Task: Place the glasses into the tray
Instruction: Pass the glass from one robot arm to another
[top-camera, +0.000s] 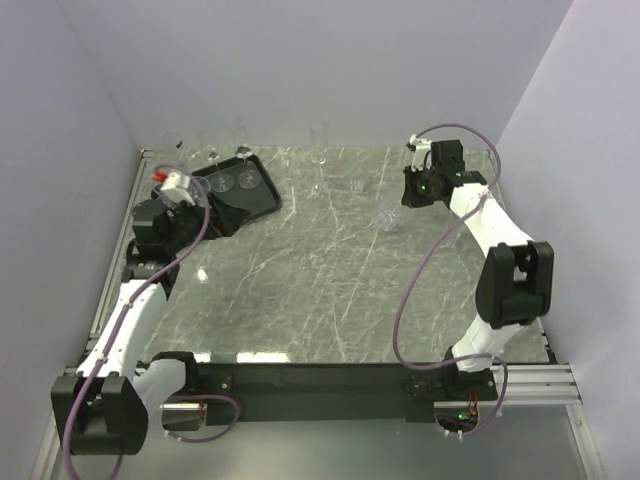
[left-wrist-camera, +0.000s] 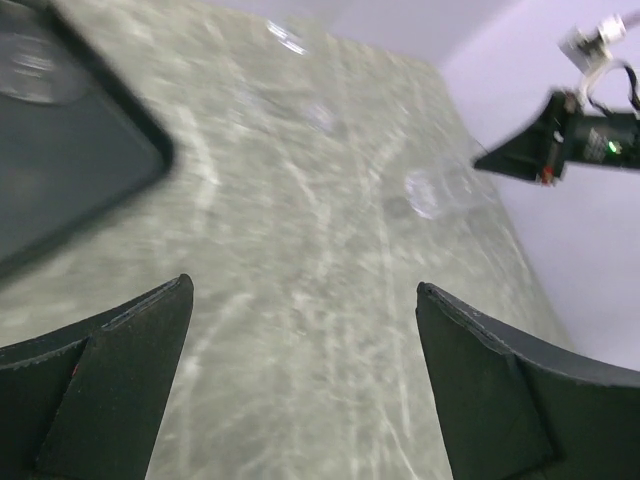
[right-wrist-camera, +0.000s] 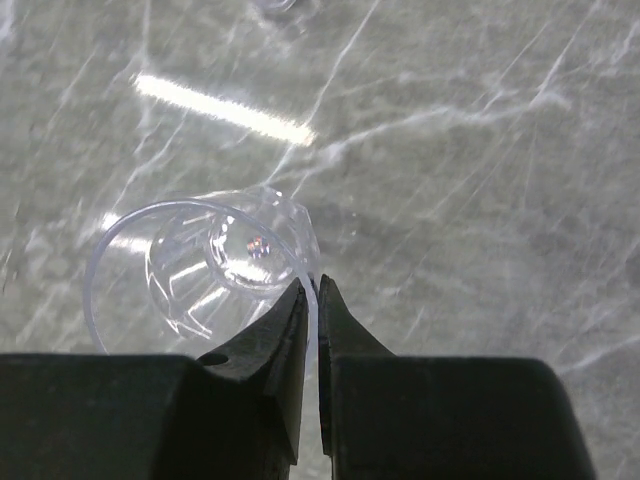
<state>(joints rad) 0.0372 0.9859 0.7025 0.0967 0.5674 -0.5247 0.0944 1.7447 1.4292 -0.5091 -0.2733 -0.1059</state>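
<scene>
The black tray (top-camera: 262, 198) lies at the far left, with at least three clear glasses (top-camera: 234, 181) inside it. Its corner shows in the left wrist view (left-wrist-camera: 70, 160). My left gripper (top-camera: 212, 222) is open and empty, just beside the tray's near right corner, over bare table (left-wrist-camera: 300, 300). My right gripper (right-wrist-camera: 313, 290) is shut on the rim of a clear faceted glass (right-wrist-camera: 205, 270), above the table at the far right (top-camera: 389, 218). The same glass shows in the left wrist view (left-wrist-camera: 432, 190).
Several tall flutes stand along the back wall, one (top-camera: 320, 148) near the middle, others (top-camera: 225, 138) in the tray. A short tumbler (top-camera: 358, 185) stands right of the tray. The marble-patterned table (top-camera: 330, 290) has walls on its left, back and right.
</scene>
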